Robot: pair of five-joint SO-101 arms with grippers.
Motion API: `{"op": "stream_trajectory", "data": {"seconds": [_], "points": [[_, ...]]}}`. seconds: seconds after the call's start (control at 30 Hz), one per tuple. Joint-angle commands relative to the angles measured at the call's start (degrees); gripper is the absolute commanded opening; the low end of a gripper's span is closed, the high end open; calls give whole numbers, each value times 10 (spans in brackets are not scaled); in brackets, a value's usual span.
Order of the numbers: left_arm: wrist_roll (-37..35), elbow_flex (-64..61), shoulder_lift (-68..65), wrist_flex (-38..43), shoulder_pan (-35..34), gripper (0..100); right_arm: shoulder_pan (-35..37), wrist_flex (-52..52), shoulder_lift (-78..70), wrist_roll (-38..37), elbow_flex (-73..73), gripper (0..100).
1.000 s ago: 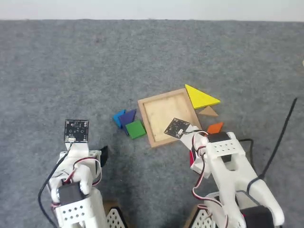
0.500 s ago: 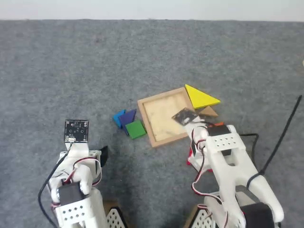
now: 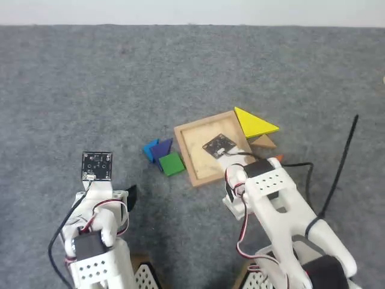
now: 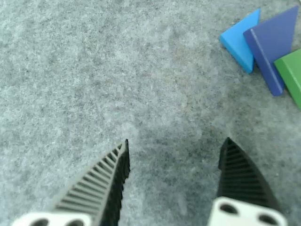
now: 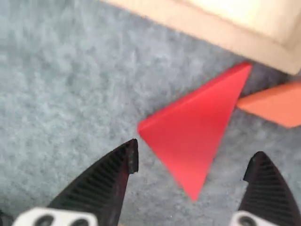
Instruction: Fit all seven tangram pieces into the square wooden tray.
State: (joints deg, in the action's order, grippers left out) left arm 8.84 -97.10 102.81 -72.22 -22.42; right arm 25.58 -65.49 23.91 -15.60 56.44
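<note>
The square wooden tray (image 3: 195, 171) lies mid-table with no pieces in the part I can see. A yellow triangle (image 3: 255, 124) and a tan triangle (image 3: 263, 142) lie by its far right corner. The blue (image 3: 150, 150), purple (image 3: 163, 147) and green (image 3: 172, 164) pieces cluster at its left. My right gripper (image 5: 195, 153) hangs open just above a red triangle (image 5: 197, 122), next to an orange piece (image 5: 273, 106) and the tray's rim (image 5: 211, 28). My left gripper (image 4: 176, 148) is open over bare carpet, with the blue piece (image 4: 240, 40) and purple piece (image 4: 270, 44) beyond it.
Grey carpet covers the whole table. The right arm (image 3: 271, 186) stretches over the tray's near right corner and hides part of it. The left arm (image 3: 96, 211) stands at the near left. A black cable (image 3: 343, 162) runs along the right side.
The right arm has swung left along the tray's near right corner, its wrist now over the tray's inside. The left arm has kept still.
</note>
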Motion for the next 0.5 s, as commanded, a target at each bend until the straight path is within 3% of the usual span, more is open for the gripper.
{"op": "stream_trajectory", "data": {"seconds": [0.0, 0.2, 0.47], "points": [[-3, 7, 12, -2, 0, 298, 8, 36, -45, 28, -30, 339], [-3, 7, 12, -2, 0, 298, 7, 53, -141, 48, -72, 340], [-3, 7, 12, -2, 0, 298, 7, 80, -152, 90, -85, 340]]}}
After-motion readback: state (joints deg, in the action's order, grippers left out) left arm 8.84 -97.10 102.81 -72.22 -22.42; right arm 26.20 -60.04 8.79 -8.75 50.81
